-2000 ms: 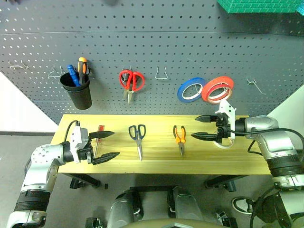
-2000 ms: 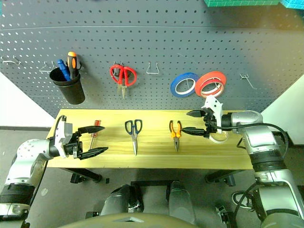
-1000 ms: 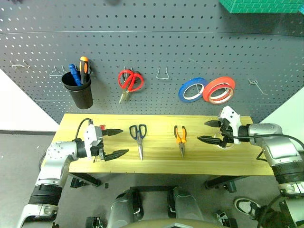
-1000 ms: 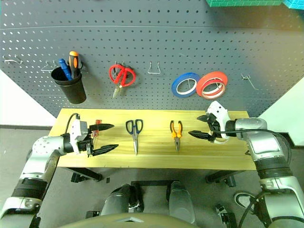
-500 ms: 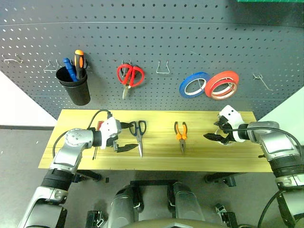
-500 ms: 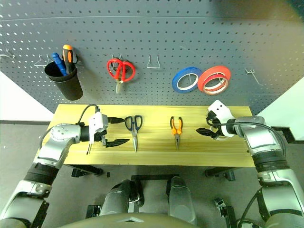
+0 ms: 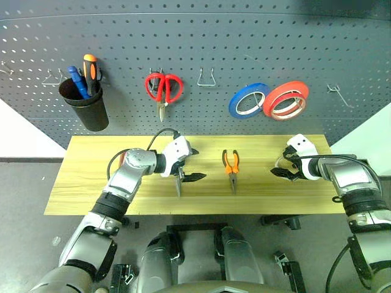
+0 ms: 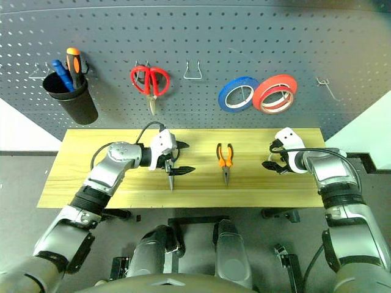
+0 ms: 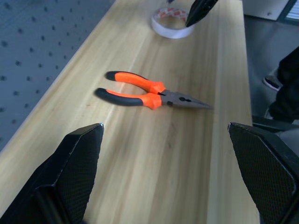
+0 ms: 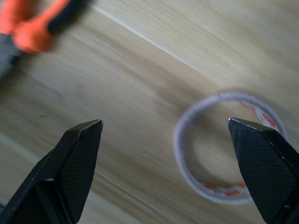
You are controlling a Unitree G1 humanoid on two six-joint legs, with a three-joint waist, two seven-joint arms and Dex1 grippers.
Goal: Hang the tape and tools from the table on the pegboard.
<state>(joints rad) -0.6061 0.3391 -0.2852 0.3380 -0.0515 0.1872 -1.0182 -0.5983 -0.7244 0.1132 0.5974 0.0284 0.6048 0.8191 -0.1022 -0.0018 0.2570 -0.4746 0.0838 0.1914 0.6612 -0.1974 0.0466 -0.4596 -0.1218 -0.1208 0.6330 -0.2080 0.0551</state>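
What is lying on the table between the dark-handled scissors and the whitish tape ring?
The orange-and-black pliers lie on the table between the scissors and the tape ring, as the left eye view shows.

We see even, fairly bright overhead light with soft, short shadows under the tools on the table. The pegboard bows at its upper edge from lens distortion. In the right wrist view the pliers smear with blur; the tape looks soft.

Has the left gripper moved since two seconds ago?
Yes. The left gripper has travelled along the table toward the pliers, from the screwdriver's end to over the dark scissors.
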